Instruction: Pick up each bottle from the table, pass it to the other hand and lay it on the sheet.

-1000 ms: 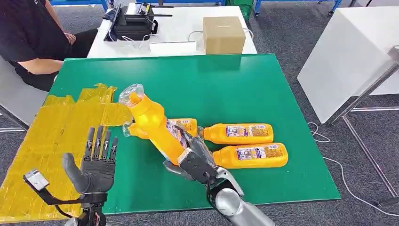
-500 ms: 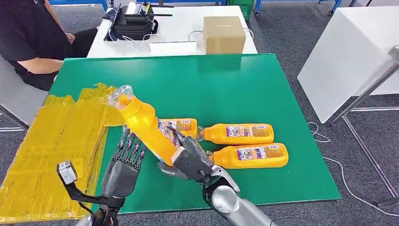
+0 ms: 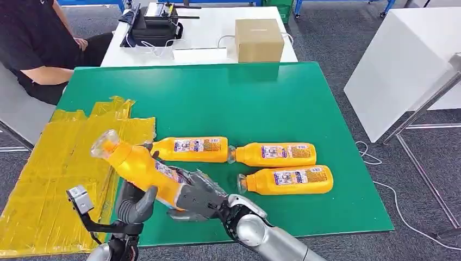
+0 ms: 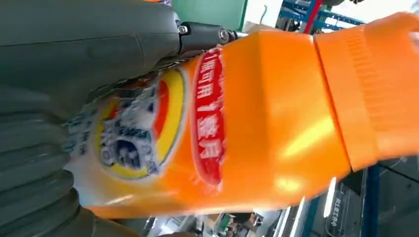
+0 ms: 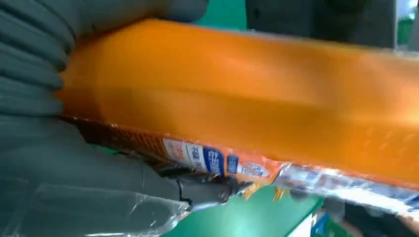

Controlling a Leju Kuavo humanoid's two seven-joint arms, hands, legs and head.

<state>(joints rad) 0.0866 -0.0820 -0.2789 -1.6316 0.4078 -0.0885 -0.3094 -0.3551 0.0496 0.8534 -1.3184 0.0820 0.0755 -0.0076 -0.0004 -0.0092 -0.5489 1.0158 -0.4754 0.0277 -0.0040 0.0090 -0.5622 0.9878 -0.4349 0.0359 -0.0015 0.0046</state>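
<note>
Left of the green table [image 3: 304, 92] lies the yellow sheet [image 3: 49, 163]. At the table's near left edge, the left hand [image 3: 136, 202], still open, reaches around the tilted orange bottle [image 3: 138, 166] for handover; the right hand [image 3: 198, 197] grips its base.

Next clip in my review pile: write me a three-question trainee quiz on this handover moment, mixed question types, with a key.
1. True or false: both the left hand and the right hand are at the raised bottle.
2. How many bottles lie flat on the green table?
A. two
B. three
C. four
3. Fill in: the raised bottle's cap end points toward the yellow ____.

Key:
1. True; in the head view the right hand grips the bottle's lower body and the open left hand reaches around it.
2. B; one lies nearest the sheet, one beside it, one nearer the robot.
3. sheet
</note>
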